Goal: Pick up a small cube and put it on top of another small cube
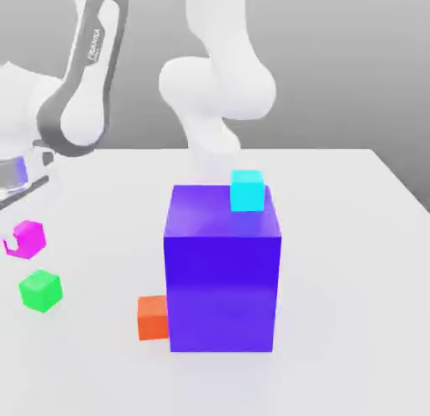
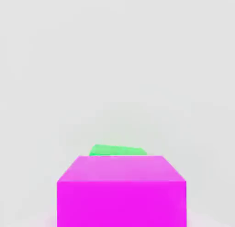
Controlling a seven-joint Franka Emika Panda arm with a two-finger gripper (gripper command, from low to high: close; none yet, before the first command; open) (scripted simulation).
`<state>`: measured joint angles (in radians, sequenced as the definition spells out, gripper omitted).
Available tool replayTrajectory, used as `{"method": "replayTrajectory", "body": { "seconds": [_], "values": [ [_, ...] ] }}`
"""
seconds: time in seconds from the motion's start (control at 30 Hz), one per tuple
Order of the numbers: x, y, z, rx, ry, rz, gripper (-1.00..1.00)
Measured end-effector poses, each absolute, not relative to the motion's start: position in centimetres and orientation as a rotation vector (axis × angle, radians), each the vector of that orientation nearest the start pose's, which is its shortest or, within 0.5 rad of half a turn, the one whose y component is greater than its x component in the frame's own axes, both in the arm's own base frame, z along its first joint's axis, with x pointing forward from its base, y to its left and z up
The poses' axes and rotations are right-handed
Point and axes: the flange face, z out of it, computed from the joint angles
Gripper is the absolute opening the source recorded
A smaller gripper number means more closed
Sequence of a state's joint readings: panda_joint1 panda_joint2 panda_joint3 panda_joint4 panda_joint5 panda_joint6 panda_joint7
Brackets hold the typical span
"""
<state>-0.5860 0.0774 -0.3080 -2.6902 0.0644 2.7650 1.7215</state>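
The magenta cube point(image 1: 30, 239), at the exterior view's left and partly covered by a pale fingertip point(image 1: 10, 241), is held in the narrowed jaws of the gripper point(image 1: 20, 238), near the green cube point(image 1: 41, 291), while "FRANKA" reads on the arm point(image 1: 95, 44) and the large blue block point(image 1: 222, 288) partly hides the orange cube point(image 1: 153, 318).

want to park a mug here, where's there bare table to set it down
Bare: the white table from the large blue-violet block to its edge at the exterior view's right. Crowded: the exterior view's left, with the small magenta cube by the tool and the small green cube.
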Motion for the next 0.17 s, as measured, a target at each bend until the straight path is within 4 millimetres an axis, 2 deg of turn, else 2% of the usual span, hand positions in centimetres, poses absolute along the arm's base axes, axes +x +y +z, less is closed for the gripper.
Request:
{"method": "replayTrajectory", "body": {
  "seconds": [0.07, 0.1, 0.17],
  "values": [
    [25.5, -32.2, 18.6, -0.737, 3.053, -0.002, -1.0],
    [25.5, -32.1, 18.0, -0.738, 3.053, -0.002, 1.0],
    [25.5, -32.1, 18.0, -0.738, 3.053, -0.002, 1.0]
  ]
}}
